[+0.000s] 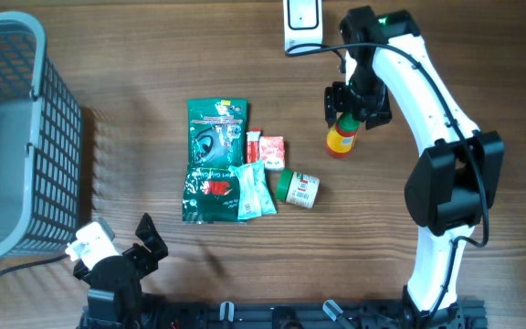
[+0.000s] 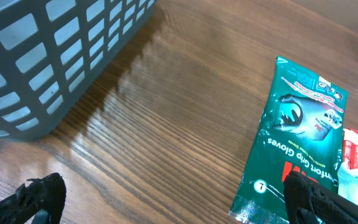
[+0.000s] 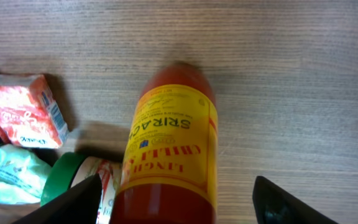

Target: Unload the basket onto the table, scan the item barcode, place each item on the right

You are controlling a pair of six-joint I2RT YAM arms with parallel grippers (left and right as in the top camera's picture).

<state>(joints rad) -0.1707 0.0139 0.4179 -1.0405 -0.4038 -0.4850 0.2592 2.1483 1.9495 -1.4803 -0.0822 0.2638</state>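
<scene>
The sauce bottle (image 3: 169, 155) is red and yellow, the glove packet (image 1: 215, 137) dark green, the carton (image 3: 23, 118) orange-red, the basket (image 1: 38, 64) grey lattice, the table (image 1: 482, 55) brown woodgrain.

You'll see a grey mesh basket (image 1: 57, 155) at the left of the wooden table (image 1: 153, 55). Mid-table, clustered together, lie a green glove packet (image 1: 215, 128), a red carton (image 1: 271, 151), a teal sachet (image 1: 256, 192) and a green-lidded jar (image 1: 298, 188).

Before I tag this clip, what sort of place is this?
Probably a mock checkout station: a grey shopping basket, loose packaged goods such as a sriracha bottle, and what looks like a scanner.
</scene>
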